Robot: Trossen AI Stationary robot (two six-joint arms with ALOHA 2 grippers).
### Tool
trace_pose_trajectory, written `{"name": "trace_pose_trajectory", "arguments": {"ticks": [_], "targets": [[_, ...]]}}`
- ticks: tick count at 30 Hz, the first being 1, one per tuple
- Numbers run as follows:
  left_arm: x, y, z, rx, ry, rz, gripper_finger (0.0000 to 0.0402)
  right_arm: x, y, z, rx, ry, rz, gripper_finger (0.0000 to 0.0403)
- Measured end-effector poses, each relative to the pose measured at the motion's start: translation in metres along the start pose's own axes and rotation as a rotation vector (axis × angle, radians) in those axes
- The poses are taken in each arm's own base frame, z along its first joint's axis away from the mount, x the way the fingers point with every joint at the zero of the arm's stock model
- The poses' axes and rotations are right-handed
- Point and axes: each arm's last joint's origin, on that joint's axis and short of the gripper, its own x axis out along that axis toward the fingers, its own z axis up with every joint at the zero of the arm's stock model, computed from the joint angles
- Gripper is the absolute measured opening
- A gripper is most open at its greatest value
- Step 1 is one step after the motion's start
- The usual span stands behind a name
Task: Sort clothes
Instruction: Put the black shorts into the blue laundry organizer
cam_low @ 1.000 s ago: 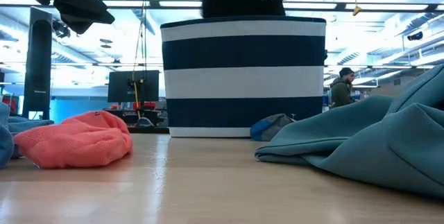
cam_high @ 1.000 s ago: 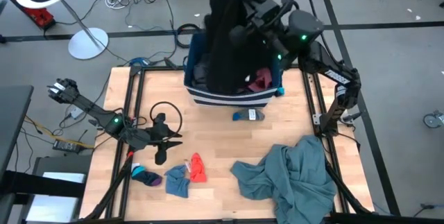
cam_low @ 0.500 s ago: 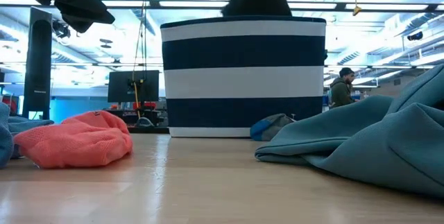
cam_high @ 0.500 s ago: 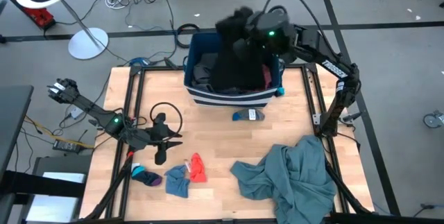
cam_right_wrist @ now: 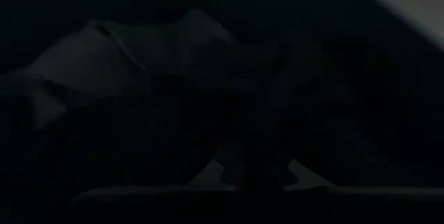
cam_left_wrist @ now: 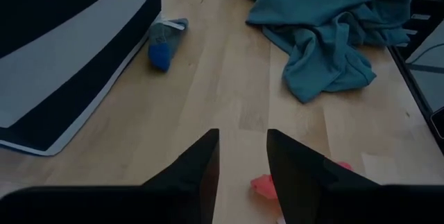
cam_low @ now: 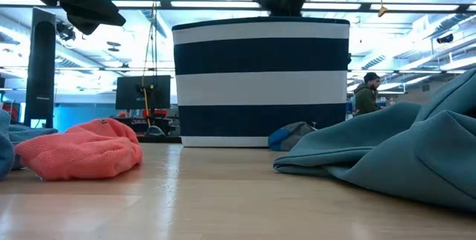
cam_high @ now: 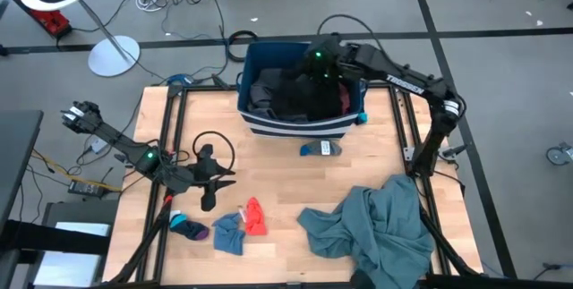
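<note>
One black garment (cam_high: 300, 92), held high above the striped bin (cam_high: 300, 126) a second ago, now lies inside it. Whether the right gripper (cam_high: 315, 63) fingers are spread cannot be told. The left gripper (cam_left_wrist: 243, 156) waits over the desk (cam_high: 277, 177), fingers spread, and the teal garment (cam_high: 376, 222) is not yet sorted.

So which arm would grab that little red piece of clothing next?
Probably the left. The left gripper sits open over the table close to the red piece, while the right gripper is down in the striped bin.
</note>
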Motion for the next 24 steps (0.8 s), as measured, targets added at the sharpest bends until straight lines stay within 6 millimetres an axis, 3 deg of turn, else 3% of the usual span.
{"name": "trace_pose_trajectory", "arguments": {"ticks": [6, 11, 18, 24], "targets": [[0.0, 0.0, 0.0, 0.0, 0.0, 0.0, 0.0126, 0.053, -0.024, -0.026, 0.145, 0.067, 0.021, 0.0004], [0.0, 0.0, 0.0, 0.002, -0.001, 0.002, 0.0126, 0.083, -0.035, -0.053, 0.193, 0.123, 0.033, 0.0004], [0.0, 0.0, 0.0, 0.003, -0.003, 0.007, 0.0126, 0.1, -0.041, -0.076, 0.197, 0.163, 0.011, 0.0024], [0.0, 0.0, 0.0, 0.004, -0.003, 0.008, 0.0126, 0.098, -0.04, -0.071, 0.193, 0.146, 0.021, 0.0095]]}}
